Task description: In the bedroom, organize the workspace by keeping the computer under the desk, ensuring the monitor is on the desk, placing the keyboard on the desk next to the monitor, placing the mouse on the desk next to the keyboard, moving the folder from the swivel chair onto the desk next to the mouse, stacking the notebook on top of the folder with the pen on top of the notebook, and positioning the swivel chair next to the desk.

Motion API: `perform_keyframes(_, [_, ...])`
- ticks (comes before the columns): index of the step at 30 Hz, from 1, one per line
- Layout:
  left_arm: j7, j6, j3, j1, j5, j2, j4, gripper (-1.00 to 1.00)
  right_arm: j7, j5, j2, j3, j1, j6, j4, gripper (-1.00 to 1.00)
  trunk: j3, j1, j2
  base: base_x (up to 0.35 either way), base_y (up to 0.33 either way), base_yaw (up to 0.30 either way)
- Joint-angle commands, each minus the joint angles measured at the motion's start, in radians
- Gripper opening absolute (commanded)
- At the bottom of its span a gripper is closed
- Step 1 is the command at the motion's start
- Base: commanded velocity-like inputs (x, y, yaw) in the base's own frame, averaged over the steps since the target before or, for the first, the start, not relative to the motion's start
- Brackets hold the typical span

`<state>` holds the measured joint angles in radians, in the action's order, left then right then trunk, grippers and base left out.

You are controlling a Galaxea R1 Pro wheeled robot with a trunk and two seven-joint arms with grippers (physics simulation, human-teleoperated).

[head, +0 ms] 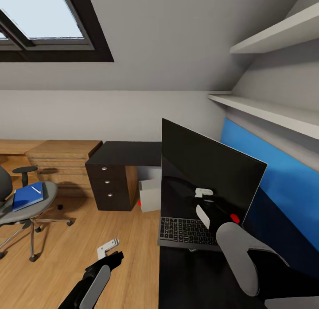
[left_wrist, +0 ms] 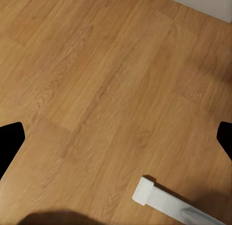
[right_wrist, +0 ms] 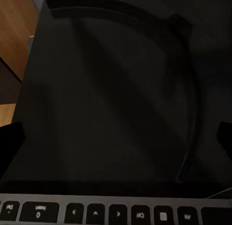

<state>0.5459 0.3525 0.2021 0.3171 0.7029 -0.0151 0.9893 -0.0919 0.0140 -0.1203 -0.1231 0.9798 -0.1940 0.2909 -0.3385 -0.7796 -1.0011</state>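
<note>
**Inspector:** Start with the desk (head: 128,153).

**Assistant:** Glossy black top running along the blue wall panel (head: 283,176), with a three-drawer unit (head: 108,187) at its far end. The monitor (head: 208,169) stands upright on it. The keyboard (head: 186,231) lies flat just in front of the screen, its rear edge at the monitor's foot; the right wrist view shows its bottom key row (right_wrist: 96,213) and the ring-shaped stand base (right_wrist: 188,114) just beyond.

**Inspector:** The computer?

**Assistant:** The computer (head: 149,195) sits on the wood floor (head: 88,238) under the desk, beside the drawer unit, red light on its front edge.

**Inspector:** Chair and papers?

**Assistant:** The swivel chair (head: 26,202) stands well apart from the desk, at the left. The folder (head: 27,196) lies on its seat, with the pen (head: 36,190) on top.

**Inspector:** The grippers?

**Assistant:** The right gripper (head: 204,202) hangs over the keyboard, close to the screen; in its wrist view the fingertips (right_wrist: 9,143) stand wide apart, nothing between them. The left gripper (head: 108,248) hangs low over bare floor, likewise spread and unloaded, a white leg (left_wrist: 159,198) below it.
</note>
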Motion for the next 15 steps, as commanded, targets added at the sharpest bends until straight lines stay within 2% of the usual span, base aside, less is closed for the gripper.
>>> perform_keyframes(1, [0.008,0.002,0.002,0.001,0.007,0.001,0.002,1.0,-0.002,0.001,-0.001,-0.006,0.0,-0.005,0.002,1.0,-0.001,0.0,-0.001,0.0,0.0,0.0])
perform_keyframes(10, [0.007,0.002,0.003,0.0,0.007,0.0,0.002,1.0,-0.002,0.001,-0.001,-0.006,0.0,-0.005,0.002,1.0,-0.001,0.0,-0.001,0.0,0.155,0.0])
perform_keyframes(15, [0.006,0.002,0.002,0.001,0.007,0.001,0.002,1.0,-0.002,0.0,-0.001,-0.006,0.0,-0.007,0.002,1.0,-0.001,0.0,-0.001,0.0,0.044,0.0])
